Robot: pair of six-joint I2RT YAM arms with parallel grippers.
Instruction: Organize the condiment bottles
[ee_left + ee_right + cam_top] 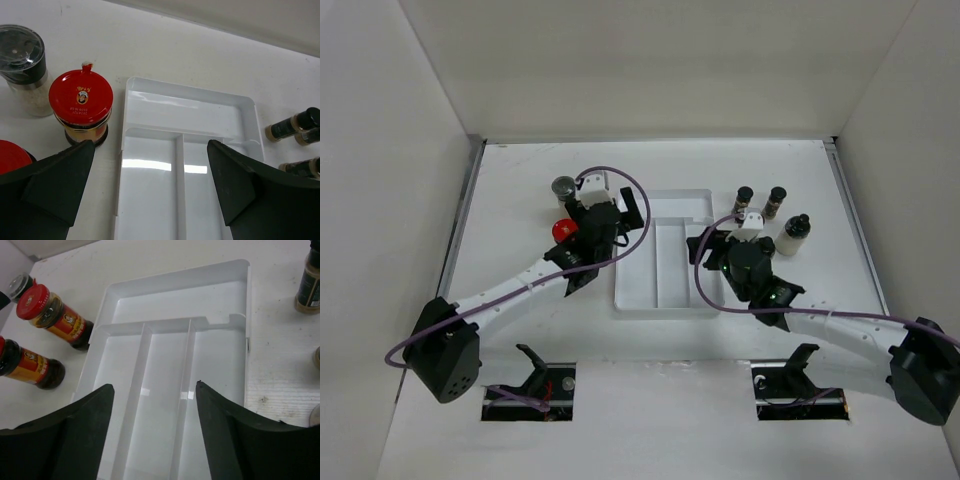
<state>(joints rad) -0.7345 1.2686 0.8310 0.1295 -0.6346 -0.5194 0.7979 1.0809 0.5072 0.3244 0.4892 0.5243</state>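
Note:
The white divided tray (670, 275) lies mid-table and holds no bottles. Left of it stand a pale bottle with a grey lid (563, 187) and a red-capped bottle (563, 229). The left wrist view shows the pale bottle (22, 65), a red-capped amber bottle (83, 107) and a second red cap (10, 157). Two slim dark bottles (743, 197) (776, 200) and a pale black-lidded bottle (793, 235) stand right of the tray. My left gripper (632, 212) (150, 150) is open over the tray's left side. My right gripper (700, 245) (154, 386) is open over the tray's right side.
White walls enclose the table on three sides. In the right wrist view the tray (170, 295) has a crosswise top section and three long sections; two red-capped bottles (52, 315) (30, 367) stand past its left edge, a dark bottle (309, 282) at the right.

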